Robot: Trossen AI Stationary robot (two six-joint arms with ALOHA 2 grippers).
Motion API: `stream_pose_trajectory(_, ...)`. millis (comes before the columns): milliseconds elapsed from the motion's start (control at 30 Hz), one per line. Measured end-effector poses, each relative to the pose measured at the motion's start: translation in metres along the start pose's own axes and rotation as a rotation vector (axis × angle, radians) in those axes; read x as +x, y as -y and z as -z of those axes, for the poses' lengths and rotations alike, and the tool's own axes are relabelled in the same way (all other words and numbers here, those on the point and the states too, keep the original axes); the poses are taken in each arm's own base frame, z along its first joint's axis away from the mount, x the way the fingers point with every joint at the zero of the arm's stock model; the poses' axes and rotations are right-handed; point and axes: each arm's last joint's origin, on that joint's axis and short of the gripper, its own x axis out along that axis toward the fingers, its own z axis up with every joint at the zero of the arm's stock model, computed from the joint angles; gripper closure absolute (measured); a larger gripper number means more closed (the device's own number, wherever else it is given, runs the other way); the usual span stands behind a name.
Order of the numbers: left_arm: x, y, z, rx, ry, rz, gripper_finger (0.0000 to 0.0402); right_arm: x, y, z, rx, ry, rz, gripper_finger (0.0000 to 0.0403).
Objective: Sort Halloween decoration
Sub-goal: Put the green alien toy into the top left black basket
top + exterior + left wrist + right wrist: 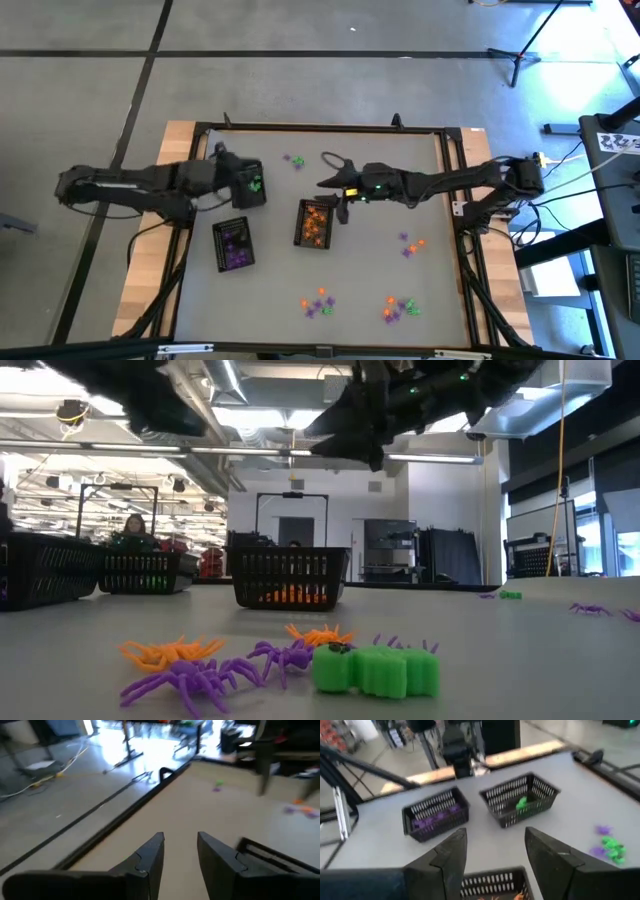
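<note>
My right tool (341, 207) hangs over the orange tray's (314, 222) 1 o'clock rim, jaws apart and empty; I judge a drop just made, so next I reach for loose trinkets (318, 303) at the desk's (420, 170) 6 o'clock edge. My left tool (262, 184) sits by the green tray (247, 183), fingers parted with nothing between them. The purple tray (234, 243) lies at 7 o'clock. Trinket shapes are too small to sort from above.

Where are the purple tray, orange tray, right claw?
purple tray (234, 243), high view, its purple-filled middle.
orange tray (316, 222), high view, its centre.
right claw (343, 205), high view, between its fingertips.
</note>
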Motion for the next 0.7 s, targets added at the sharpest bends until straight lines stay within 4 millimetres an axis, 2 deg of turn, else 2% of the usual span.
stream_pose_trajectory(133,0.031,-0.008,-0.019,0.050,-0.134,-0.026,0.0292,-0.023,0.000,0.002,0.004,0.054,0.003,0.0205)
stream_pose_trajectory(300,0.084,-0.026,-0.020,0.056,-0.318,0.037,0.0292,-0.046,0.001,0.002,0.001,0.119,0.007,0.0205)
stream_pose_trajectory(567,0.166,-0.070,-0.014,0.000,-0.540,0.038,0.0292,-0.056,-0.001,-0.008,-0.058,0.186,-0.001,0.0205)
stream_pose_trajectory(700,0.205,-0.079,-0.006,0.025,-0.672,0.076,0.0292,-0.056,-0.001,-0.007,-0.074,0.178,-0.007,0.0205)
